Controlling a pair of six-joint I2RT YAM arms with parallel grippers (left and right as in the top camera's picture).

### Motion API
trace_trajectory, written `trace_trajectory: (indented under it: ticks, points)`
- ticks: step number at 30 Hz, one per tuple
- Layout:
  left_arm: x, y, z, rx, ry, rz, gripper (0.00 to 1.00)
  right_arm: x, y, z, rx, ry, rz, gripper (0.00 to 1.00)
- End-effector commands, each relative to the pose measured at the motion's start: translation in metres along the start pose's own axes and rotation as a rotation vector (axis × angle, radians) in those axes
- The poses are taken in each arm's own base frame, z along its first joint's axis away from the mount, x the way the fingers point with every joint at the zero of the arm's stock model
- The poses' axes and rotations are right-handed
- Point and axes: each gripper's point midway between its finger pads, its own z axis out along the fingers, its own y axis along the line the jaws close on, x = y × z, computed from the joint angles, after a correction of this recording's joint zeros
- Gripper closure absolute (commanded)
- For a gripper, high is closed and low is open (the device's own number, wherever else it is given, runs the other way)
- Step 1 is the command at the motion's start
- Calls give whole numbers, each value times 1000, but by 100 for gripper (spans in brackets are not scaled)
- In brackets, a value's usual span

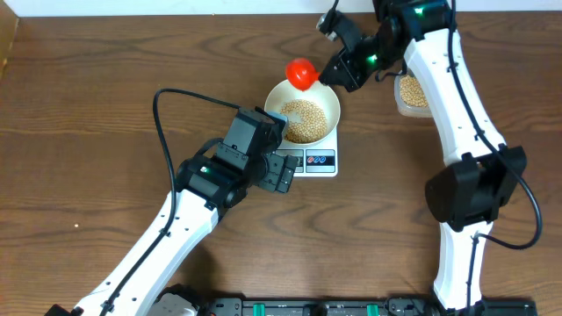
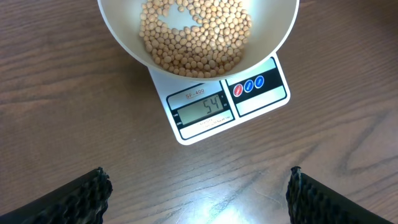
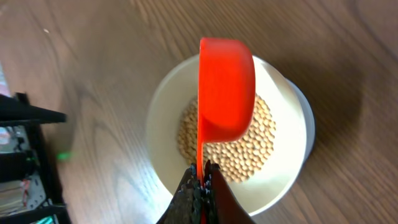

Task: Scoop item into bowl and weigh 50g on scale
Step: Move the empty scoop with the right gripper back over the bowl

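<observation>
table (image 1: 88, 105): dark wood grain
scale (image 1: 320, 161): on table, about centre
container (image 1: 397, 98): clear, on table, 2 o'clock from scale

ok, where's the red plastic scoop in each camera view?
Overhead: red plastic scoop at top centre, over the upper rim of the round white bowl.
Left wrist: not in it.
Right wrist: scoop at centre, above the small tan beans, handle running to the bottom edge.
Shared landmark: the white bowl, in all three.
</observation>
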Motion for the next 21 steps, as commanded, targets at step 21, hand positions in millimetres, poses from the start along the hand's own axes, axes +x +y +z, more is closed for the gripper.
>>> trace_trajectory:
  ticks: [21]
  points:
    - [-1,4,-2,-18,-7,0,8,50,-65,33,229,243,25,99]
